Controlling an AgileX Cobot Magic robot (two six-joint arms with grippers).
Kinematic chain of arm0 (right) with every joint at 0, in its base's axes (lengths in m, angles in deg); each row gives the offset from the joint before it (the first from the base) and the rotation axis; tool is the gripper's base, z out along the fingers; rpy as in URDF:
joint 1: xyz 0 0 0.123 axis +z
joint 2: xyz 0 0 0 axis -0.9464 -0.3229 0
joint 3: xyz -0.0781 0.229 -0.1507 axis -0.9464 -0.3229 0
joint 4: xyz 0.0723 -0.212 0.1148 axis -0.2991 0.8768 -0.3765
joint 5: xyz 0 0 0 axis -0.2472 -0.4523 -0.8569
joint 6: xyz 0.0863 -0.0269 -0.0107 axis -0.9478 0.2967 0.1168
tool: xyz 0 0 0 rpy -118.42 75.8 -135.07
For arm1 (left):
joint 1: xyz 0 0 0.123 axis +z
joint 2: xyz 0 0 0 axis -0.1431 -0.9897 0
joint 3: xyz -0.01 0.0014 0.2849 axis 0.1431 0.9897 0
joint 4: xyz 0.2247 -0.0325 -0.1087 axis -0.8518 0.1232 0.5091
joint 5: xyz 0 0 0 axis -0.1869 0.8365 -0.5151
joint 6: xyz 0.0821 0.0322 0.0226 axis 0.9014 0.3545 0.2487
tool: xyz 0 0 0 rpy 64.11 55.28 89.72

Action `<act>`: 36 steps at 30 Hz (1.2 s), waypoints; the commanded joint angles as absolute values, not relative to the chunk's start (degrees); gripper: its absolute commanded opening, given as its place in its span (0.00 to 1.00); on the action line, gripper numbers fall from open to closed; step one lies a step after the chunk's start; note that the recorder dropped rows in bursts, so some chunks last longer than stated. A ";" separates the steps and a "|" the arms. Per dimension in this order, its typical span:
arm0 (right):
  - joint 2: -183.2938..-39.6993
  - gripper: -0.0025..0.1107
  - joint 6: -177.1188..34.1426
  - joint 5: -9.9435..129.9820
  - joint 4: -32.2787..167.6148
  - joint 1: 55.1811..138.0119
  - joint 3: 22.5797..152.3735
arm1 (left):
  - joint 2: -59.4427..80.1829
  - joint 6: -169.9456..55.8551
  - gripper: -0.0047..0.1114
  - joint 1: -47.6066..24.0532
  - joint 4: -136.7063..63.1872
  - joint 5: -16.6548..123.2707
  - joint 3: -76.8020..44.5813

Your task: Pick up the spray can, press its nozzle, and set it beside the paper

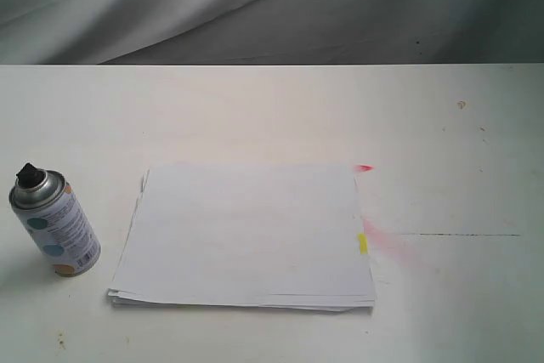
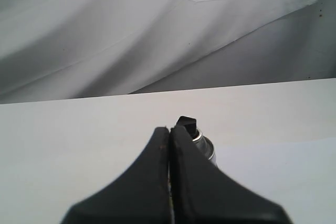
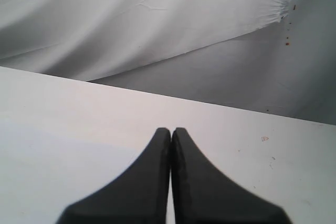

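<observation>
At the far left of the worktop (image 1: 255, 108) the spray can (image 1: 56, 225) stands on its base, black nozzle (image 1: 31, 174) on top, apart from the paper (image 1: 246, 231), which lies flat in the middle with a yellow tab (image 1: 363, 243) and a pink smear (image 1: 393, 246) at its right edge. The left claw (image 2: 169, 129) is pressed together on nothing, the can's top showing just past its tips; the right claw (image 3: 171, 130) is pressed together too.

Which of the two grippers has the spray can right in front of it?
The left gripper: the black nozzle of the spray can pokes out just past its shut tips. The right gripper, also shut, has no can in its view.
</observation>
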State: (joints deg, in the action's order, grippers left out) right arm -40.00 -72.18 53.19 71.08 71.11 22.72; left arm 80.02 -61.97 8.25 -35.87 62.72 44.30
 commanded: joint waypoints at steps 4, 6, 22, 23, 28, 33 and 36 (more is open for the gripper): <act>-39.70 0.02 -71.75 53.26 71.57 71.32 22.58 | 80.18 -62.58 0.04 8.29 -35.94 58.28 44.58; -39.70 0.02 -71.75 53.26 71.57 71.32 22.58 | 80.18 -62.58 0.04 8.29 -35.69 56.42 44.58; -39.70 0.02 -71.75 53.26 71.57 71.32 22.58 | 77.41 -80.60 0.04 8.29 -30.20 57.51 40.81; -39.70 0.02 -71.75 53.26 71.57 71.32 22.58 | 75.92 -80.60 0.04 8.29 -29.08 58.27 39.66; -39.70 0.02 -71.75 53.26 71.57 71.32 22.58 | 65.03 -79.63 0.04 8.23 -27.16 67.71 30.04; -39.70 0.02 -71.75 53.26 71.57 71.32 22.58 | 52.28 -68.32 0.04 8.23 -19.30 81.05 18.10; -39.70 0.02 -71.75 53.26 71.57 71.32 22.58 | 44.19 -62.13 0.04 8.23 -14.55 85.95 14.21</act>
